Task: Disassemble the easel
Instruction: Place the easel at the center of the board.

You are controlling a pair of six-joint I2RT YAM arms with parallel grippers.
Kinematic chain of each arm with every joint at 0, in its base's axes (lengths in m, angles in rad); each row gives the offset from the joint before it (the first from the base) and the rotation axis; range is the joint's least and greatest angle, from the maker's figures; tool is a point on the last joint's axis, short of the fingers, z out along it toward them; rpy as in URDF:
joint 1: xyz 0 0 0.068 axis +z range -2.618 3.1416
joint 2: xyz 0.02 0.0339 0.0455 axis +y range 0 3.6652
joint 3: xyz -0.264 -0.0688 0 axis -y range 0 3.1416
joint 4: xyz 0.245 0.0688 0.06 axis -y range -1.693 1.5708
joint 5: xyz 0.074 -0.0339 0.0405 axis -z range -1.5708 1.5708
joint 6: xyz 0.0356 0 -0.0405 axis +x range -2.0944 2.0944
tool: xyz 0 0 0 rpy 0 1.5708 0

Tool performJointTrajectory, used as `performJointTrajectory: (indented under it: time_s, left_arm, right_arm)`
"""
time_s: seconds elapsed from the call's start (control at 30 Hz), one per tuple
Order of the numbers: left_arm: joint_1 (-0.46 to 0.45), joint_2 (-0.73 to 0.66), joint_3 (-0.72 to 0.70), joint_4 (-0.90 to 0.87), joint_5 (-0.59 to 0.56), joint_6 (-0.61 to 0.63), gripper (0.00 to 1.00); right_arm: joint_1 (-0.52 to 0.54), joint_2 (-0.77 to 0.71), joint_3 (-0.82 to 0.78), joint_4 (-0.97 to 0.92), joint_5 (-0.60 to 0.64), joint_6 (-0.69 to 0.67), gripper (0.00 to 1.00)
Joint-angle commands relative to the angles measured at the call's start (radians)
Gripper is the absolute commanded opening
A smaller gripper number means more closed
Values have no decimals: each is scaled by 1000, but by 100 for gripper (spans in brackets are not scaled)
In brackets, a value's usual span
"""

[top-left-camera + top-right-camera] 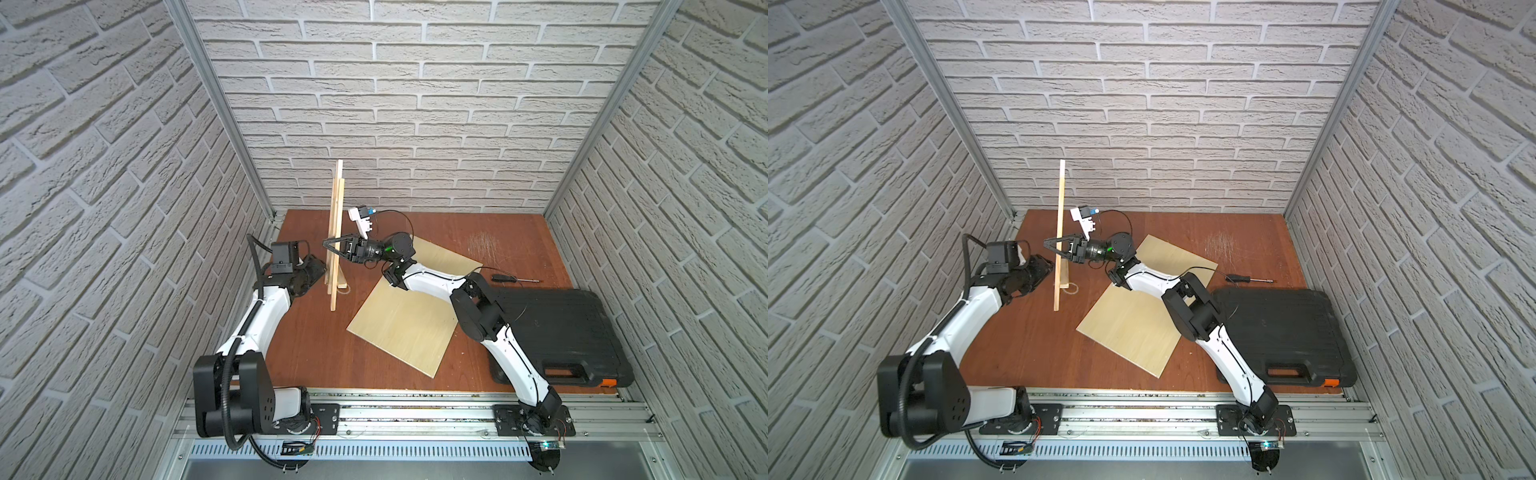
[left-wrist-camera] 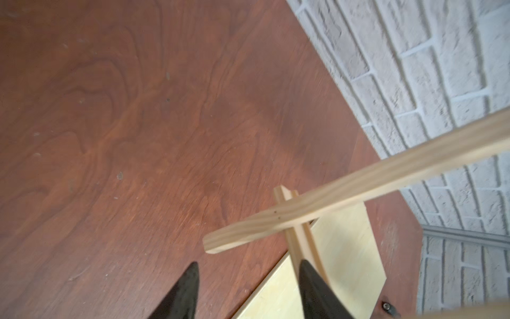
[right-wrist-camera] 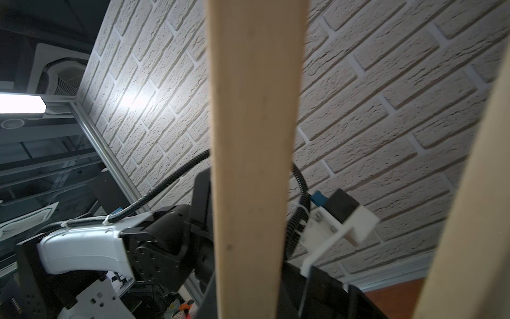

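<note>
The easel [image 1: 337, 199] stands folded and upright near the back left of the brown table [image 1: 307, 349], a narrow bundle of pale slats in both top views. My right gripper [image 1: 330, 248] reaches in from the right and is shut on one slat at mid height. In the right wrist view that slat [image 3: 254, 138] fills the space between the dark fingers [image 3: 292, 290]. My left gripper [image 1: 313, 268] sits just left of the easel's lower part. Its jaws are open in the left wrist view, where the left gripper [image 2: 249, 276] holds nothing. One fingertip [image 2: 309, 279] lies beside the crossbar [image 2: 299, 240].
A flat plywood board [image 1: 411, 316] lies under the right forearm. A black tool case [image 1: 557, 332] fills the right side, with a screwdriver [image 1: 513, 278] behind it. A thin string loop [image 1: 345, 289] lies at the easel's foot. Brick walls enclose three sides.
</note>
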Motion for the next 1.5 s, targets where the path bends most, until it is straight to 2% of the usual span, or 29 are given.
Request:
performJointTrajectory:
  time_s: [0.0,0.1,0.3,0.43,0.6,0.73,0.8,0.9,1.07,1.13,1.47]
  left_arm:
    - [68,-80,-18,9,-57,-16,66]
    - [108,-132,-40,17,-93,-37,74]
    - [116,-187,-59,29,-127,-43,80]
    - [116,-195,-58,42,-119,-38,86]
    - [118,-237,-81,127,-80,-20,95]
    - [118,-265,-132,312,22,-15,97]
    - [116,-254,-156,437,88,-46,96]
    - [105,-219,-172,567,123,-99,93]
    - [55,-152,-86,552,108,-62,83]
    - [44,-127,-77,604,107,-59,79]
    - [37,-15,2,677,125,-62,76]
  right_arm:
    - [7,-66,-15,-106,56,-148,3]
    - [5,-73,-17,-254,112,-234,3]
    - [9,-74,79,-703,218,-461,3]
    - [20,-64,172,-957,285,-620,3]
    - [38,-40,281,-1178,361,-797,3]
    - [42,-12,334,-1239,368,-870,3]
    - [44,7,355,-1251,366,-893,3]
    - [48,36,398,-1280,352,-914,3]
    - [54,60,419,-1283,325,-942,3]
    - [53,67,420,-1273,314,-949,3]
    - [59,76,421,-1269,260,-994,3]
